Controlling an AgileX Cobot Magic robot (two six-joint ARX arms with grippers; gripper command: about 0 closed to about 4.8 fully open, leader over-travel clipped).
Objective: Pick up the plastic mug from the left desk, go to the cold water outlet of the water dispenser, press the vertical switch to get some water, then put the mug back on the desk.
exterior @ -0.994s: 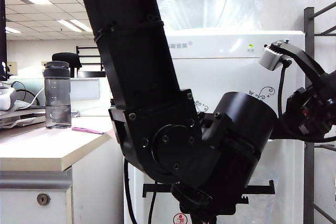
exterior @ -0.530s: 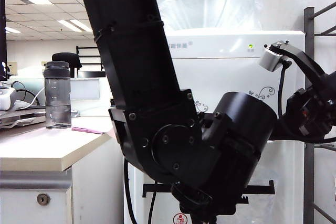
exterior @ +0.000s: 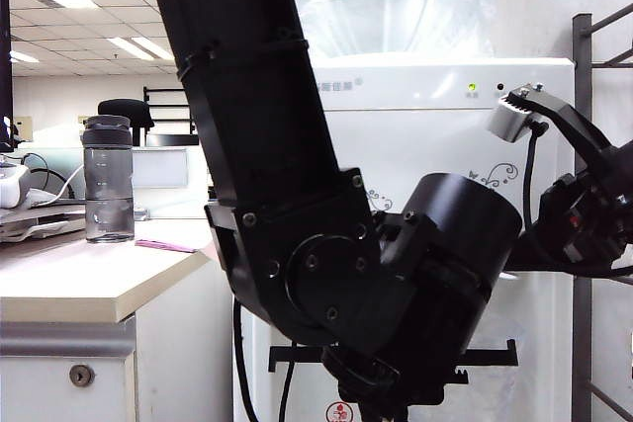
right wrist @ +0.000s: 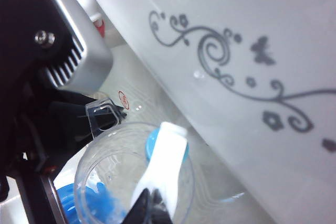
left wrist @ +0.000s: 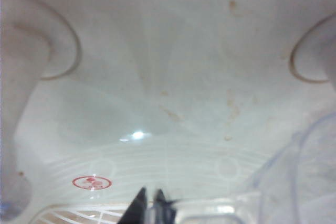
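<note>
Hardly anything is shifting: at far right of the exterior view the right arm's wrist camera is dipping slightly. At lower middle of the right wrist view, the plastic mug (right wrist: 134, 174) is sitting under the cold water outlet (right wrist: 153, 148), pinched by the left claw (left wrist: 150, 208). The right claw (right wrist: 148, 204), pressed together, is meeting the vertical switch (right wrist: 164, 162); filling seems underway. Next comes releasing the switch, then the bench (exterior: 74, 284).

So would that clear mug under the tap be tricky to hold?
Probably light: the plastic mug looks thin-walled. Its smooth handle, pinched by the left gripper, might swivel. The right gripper is at the lever above.
</note>
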